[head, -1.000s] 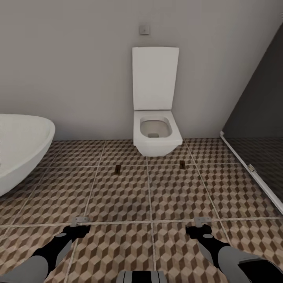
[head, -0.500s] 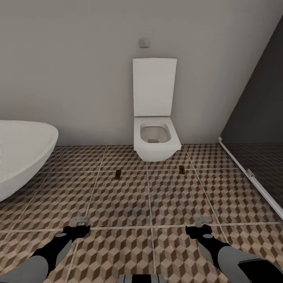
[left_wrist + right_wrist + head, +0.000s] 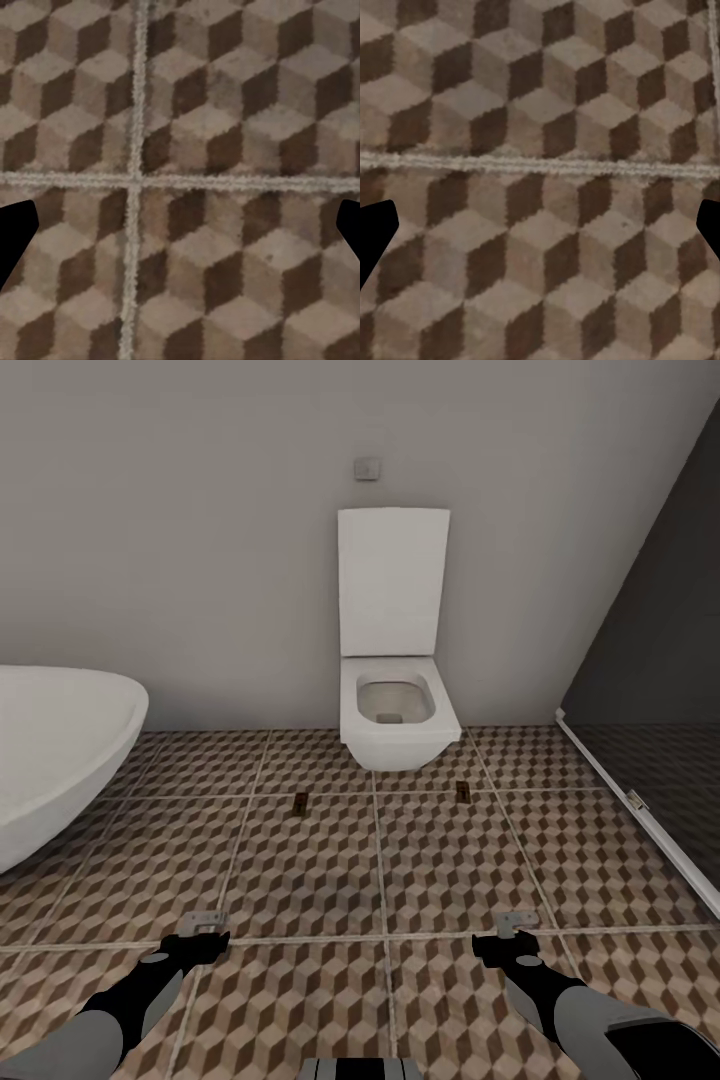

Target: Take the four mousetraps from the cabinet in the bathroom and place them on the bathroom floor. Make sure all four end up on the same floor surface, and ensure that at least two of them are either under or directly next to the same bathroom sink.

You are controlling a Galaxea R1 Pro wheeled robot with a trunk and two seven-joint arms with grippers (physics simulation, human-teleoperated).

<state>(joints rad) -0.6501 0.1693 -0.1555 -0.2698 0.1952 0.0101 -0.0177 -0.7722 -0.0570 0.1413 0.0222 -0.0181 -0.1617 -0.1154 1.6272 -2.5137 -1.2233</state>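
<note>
While both my pincers hang empty over the bathroom floor [image 3: 300, 880], the left pincer [image 3: 205, 923] and the right pincer [image 3: 515, 923] each spread wide apart with only tile between the tips, two mousetraps lie well ahead of them: one mousetrap [image 3: 300, 805] beyond the left, the other mousetrap [image 3: 463, 791] beyond the right, near the toilet [image 3: 398, 710]. I judge them light, stiff and thin. I'd pinch the wooden long edges, clear of the metal parts.
</note>
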